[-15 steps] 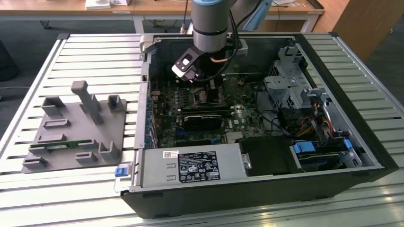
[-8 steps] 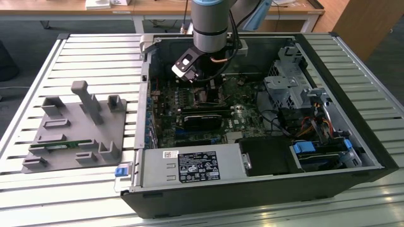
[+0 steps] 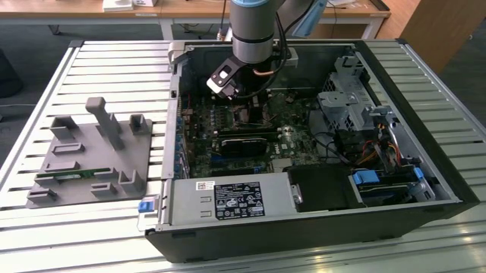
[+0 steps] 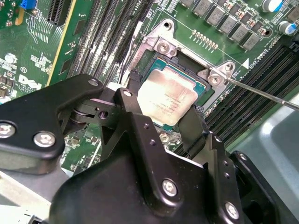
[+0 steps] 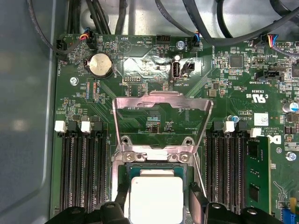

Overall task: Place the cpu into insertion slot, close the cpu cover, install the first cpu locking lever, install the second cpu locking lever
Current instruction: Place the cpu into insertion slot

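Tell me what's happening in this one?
A robot arm is reaching into an open computer case and working at the processor socket on the motherboard. Its gripper is right over the cpu, which appears to lie in the socket. Whether the gripper is gripping the chip or has let go cannot be told. The cpu cover stands flipped open behind the socket, so it has not yet been closed.

Silver slatted metal worktop [image 3: 45, 74], even soft light, dark grey floor [image 3: 31, 34] beyond its far edge, light wooden desks w/ white legs [image 3: 190, 8] further back, brown wooden cabinet panel [image 3: 433, 28] past far corner, exterior view's right.
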Robot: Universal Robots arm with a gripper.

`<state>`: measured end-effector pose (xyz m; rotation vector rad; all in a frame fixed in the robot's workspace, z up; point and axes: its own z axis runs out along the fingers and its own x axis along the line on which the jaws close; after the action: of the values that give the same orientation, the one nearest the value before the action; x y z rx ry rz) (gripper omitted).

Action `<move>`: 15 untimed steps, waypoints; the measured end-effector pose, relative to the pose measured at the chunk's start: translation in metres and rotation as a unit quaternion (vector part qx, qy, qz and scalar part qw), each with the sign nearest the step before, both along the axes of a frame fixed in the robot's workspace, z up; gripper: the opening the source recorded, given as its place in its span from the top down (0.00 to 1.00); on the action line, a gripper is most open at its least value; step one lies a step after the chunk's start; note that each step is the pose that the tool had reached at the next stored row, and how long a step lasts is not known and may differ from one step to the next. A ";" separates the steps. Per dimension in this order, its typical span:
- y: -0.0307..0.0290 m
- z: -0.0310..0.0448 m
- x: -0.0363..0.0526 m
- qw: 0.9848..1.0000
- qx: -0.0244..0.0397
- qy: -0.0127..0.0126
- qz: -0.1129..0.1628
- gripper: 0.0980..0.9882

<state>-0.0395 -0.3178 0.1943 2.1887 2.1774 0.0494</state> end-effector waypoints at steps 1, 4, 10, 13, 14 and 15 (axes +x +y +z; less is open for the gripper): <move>0.0000 0.0000 0.0000 1.000 0.000 0.000 0.000 0.43; 0.0000 -0.0001 0.0000 1.000 0.000 0.000 0.000 0.43; 0.0000 0.0028 0.0001 1.000 0.000 0.000 0.000 0.43; 0.0000 0.0048 0.0001 1.000 0.000 0.000 0.000 0.43; 0.0000 0.0055 0.0001 1.000 0.000 0.000 0.000 0.43; 0.0000 0.0062 0.0001 1.000 0.000 0.000 0.000 0.43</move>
<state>-0.0395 -0.3178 0.2005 2.1888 2.1774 0.0496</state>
